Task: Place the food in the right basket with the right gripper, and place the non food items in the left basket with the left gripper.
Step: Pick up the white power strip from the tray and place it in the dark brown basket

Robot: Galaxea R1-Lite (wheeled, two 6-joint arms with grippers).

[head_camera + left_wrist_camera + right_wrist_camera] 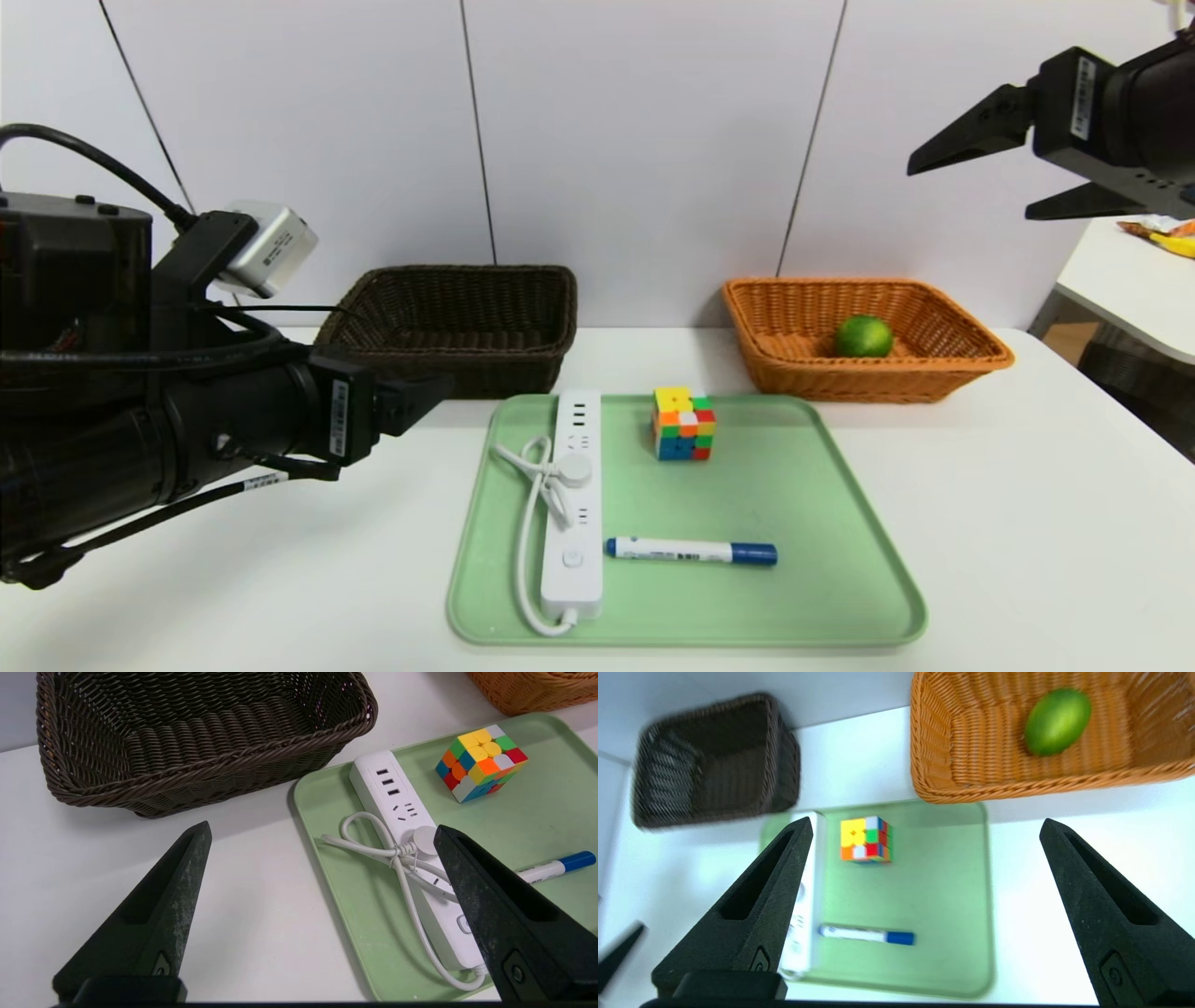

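- Green and glossy, the lime (864,336) already lies on the floor of the right basket (971,359), the orange-tan wicker one at the back right of the bench (1027,523); the food half of the task looks done.
- Nothing is held by the right gripper (971,187), which hangs high above the bench on the right with its jaws spread wide and well clear of the basket.
- Dark brown wicker, the left basket (448,327) stands empty at the back left, so none of the non-food part has been done yet.
- All three non-food items rest on the pale green tray (840,560): the white power strip (571,504) with its coiled cord along the tray's left side, the puzzle cube (683,424) near the tray's back edge, and the marker (691,552) lying flat just beside the strip toward the front.
- The left gripper (322,833) waits low over the bench to the left of the tray, jaws apart and empty, touching nothing; the power strip is the nearest item to it.
- Left to do, as I judge it: three pick-and-place trips by the left gripper into the dark basket.
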